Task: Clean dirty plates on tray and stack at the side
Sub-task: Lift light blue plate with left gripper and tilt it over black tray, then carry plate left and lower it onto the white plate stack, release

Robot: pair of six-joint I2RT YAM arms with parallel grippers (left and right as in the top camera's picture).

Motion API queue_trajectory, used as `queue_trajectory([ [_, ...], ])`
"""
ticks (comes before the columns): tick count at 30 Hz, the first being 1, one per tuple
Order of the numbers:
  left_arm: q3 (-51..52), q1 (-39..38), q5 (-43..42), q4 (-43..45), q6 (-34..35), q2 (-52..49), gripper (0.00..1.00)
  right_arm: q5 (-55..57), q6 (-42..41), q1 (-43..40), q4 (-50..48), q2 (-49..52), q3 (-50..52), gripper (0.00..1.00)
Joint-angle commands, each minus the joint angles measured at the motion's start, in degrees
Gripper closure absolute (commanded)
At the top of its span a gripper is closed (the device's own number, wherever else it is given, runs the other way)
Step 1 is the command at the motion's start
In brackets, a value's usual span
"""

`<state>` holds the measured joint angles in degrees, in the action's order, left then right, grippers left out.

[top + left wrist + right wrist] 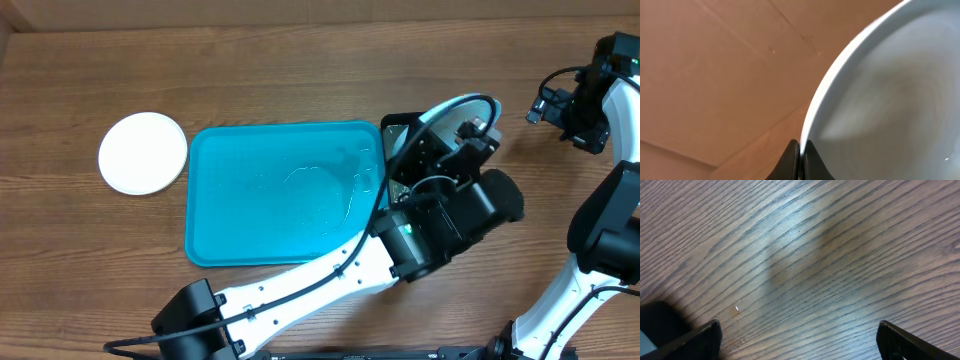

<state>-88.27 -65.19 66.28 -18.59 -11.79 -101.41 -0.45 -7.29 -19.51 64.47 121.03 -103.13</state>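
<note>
The left pincer [800,159] is clamped on the rim of a pale plate [890,90], held at the right end of the teal tray [230,230]. The right pincer [797,340] gapes wide above the bare worktop [815,240]. A white plate [143,152] lies on the worktop just left of the tray.

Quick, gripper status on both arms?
Left gripper: closed, pinching the rim of a pale plate.
Right gripper: open, holding nothing.

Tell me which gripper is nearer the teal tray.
Left. The left gripper, gripping a pale plate, is at the right edge of the tray; the right gripper hangs open far to its right.
</note>
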Motion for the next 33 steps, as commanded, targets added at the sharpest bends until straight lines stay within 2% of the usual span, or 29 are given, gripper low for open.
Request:
queue_trajectory([
  [1,-1.6,-0.6,3.1,1.0,-3.0,-0.5,0.96,0.4,-0.2,-0.1,-0.2,-1.5,-1.0,0.0],
  [22,-1.6,-0.4,2.8,1.1,-2.7,-0.5,0.96,0.4,-0.2,-0.1,-0.3,-1.5,-1.0,0.0],
  [26,-1.6,-0.4,2.7,1.0,0.3,-0.5,0.96,0.4,-0.2,-0.1,-0.4,-1.5,-1.0,0.0],
  [33,-1.6,-0.3,2.7,0.9,1.2,-0.5,0.96,0.4,-0.2,-0.1,-0.4,-1.5,-1.0,0.0],
])
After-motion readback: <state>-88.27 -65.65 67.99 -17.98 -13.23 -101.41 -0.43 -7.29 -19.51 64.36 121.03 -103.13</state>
